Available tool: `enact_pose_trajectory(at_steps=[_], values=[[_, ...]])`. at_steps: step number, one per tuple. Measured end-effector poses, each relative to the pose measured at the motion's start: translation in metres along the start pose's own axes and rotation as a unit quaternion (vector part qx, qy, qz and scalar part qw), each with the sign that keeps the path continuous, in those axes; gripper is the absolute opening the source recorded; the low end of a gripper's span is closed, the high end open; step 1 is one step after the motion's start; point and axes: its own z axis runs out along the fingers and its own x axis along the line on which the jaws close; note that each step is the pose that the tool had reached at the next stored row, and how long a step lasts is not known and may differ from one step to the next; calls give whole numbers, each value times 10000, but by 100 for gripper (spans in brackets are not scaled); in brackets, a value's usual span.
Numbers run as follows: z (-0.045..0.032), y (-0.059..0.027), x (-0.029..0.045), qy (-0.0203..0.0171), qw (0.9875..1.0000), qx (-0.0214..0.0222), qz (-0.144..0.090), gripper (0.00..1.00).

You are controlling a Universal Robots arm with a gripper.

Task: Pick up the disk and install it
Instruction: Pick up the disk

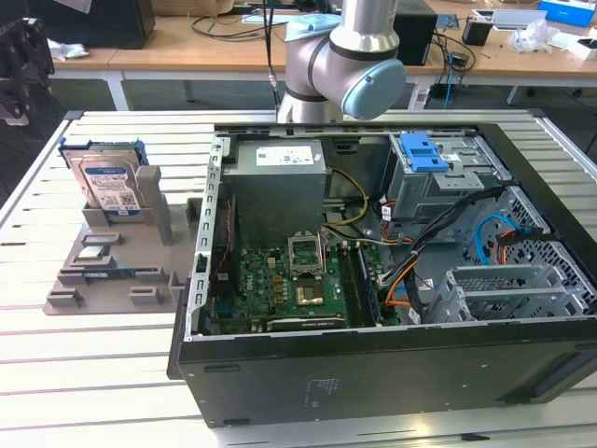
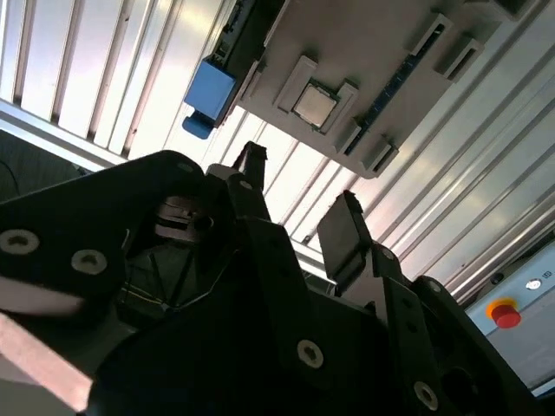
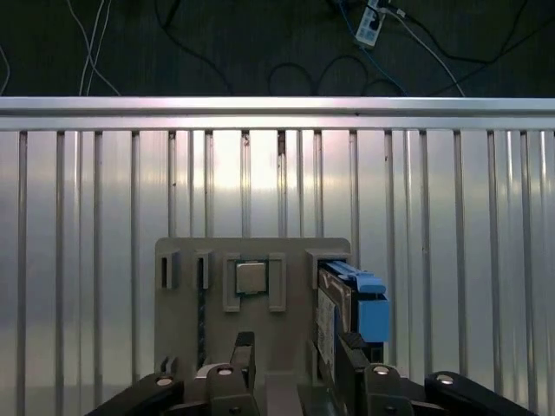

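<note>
Tool (image 3: 296, 345) spread, empty, nr 1 disk (image 3: 329, 316) upright in 1 grey holder (image 3: 260, 251).

No print clear enough to read, white-and-blue barcode label (image 1: 110, 191) on the flat silver hard drive (image 1: 104, 154), white sticker (image 1: 287, 156) on the large grey power-supply box (image 1: 280, 191), small pale sticker (image 1: 326, 385) on the black computer case (image 1: 420, 373).
</note>
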Motion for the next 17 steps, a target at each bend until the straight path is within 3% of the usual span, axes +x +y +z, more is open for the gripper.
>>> enact_pose_trajectory(at_steps=[1,8,12,17], values=[[0,0,0,0,10000,0,-1,54],[2,-2,0,8,9997,6,224,54],[4,-3,-5,7,9997,7,228,54],[5,-30,-130,13,9998,6,204,54]])
